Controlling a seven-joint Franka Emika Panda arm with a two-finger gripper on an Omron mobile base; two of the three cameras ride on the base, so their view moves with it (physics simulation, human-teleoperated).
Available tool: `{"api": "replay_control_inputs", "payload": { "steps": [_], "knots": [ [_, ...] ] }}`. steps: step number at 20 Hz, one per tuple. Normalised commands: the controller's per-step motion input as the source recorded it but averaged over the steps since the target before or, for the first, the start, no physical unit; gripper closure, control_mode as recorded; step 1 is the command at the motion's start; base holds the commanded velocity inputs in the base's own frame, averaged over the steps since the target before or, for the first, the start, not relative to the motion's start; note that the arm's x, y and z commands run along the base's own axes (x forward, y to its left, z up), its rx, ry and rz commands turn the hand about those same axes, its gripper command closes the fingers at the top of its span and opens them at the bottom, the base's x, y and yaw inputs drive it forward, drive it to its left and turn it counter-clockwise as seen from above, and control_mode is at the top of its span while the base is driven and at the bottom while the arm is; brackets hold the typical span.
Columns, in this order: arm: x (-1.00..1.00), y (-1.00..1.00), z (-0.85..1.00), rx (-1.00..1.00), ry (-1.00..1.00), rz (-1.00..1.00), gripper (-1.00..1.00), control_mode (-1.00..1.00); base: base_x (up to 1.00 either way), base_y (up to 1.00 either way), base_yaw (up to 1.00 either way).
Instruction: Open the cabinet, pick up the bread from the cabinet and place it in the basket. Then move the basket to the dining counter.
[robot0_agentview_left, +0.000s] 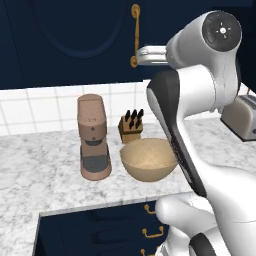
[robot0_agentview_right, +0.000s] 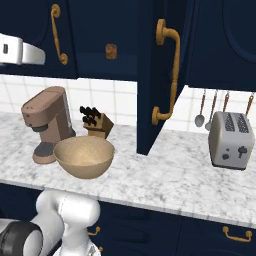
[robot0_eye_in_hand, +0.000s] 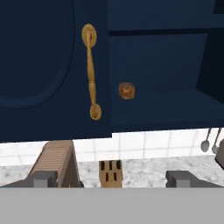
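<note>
Looking over the arm from the left base view, the basket (robot0_agentview_left: 148, 160) sat on the marbled worktop (robot0_agentview_left: 40, 165) just right of the coffee machine (robot0_agentview_left: 93, 137), with the knife block (robot0_agentview_left: 131, 126) behind it against the tiles. Above the coffee machine hung a shut navy door of the cabinet (robot0_agentview_left: 70, 40), its brass handle (robot0_agentview_left: 135, 35) at the right edge.

From the right base view, the other cabinet door (robot0_agentview_right: 155, 75) stood swung out edge-on, well right of the coffee machine, and the bread (robot0_agentview_right: 111, 51) lay on the shelf inside, above and behind the basket. A toaster (robot0_agentview_right: 230, 140) stood far to the right of the coffee machine.

Through the hand view, the bread was a small brown lump on the shelf just right of the shut door's handle. The claw (robot0_eye_in_hand: 111, 178) was released, its tips spread wide, holding and touching nothing.

My judgement: the reach into the cabinet came next. A low approach could catch the shelf's front lip; a sideways drift could strike the shut door or its handle. A small round loaf could also roll deeper or slip out if pinched off-centre.
</note>
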Motion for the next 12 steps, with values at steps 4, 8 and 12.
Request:
{"api": "replay_control_inputs", "payload": {
  "steps": [4, 8, 12],
  "knots": [
    [0.83, 0.03, 0.03, 0.05, 0.04, 0.08, -1.00, -1.00, 0.00, 0.00, 0.00],
    [0.57, 0.09, 0.10, 0.00, 0.14, 0.00, -1.00, -1.00, 0.00, 0.00, 0.00],
    [0.62, 0.20, 0.00, -0.01, 0.03, 0.00, -1.00, -1.00, 0.00, 0.00, 0.00]
  ]
}}
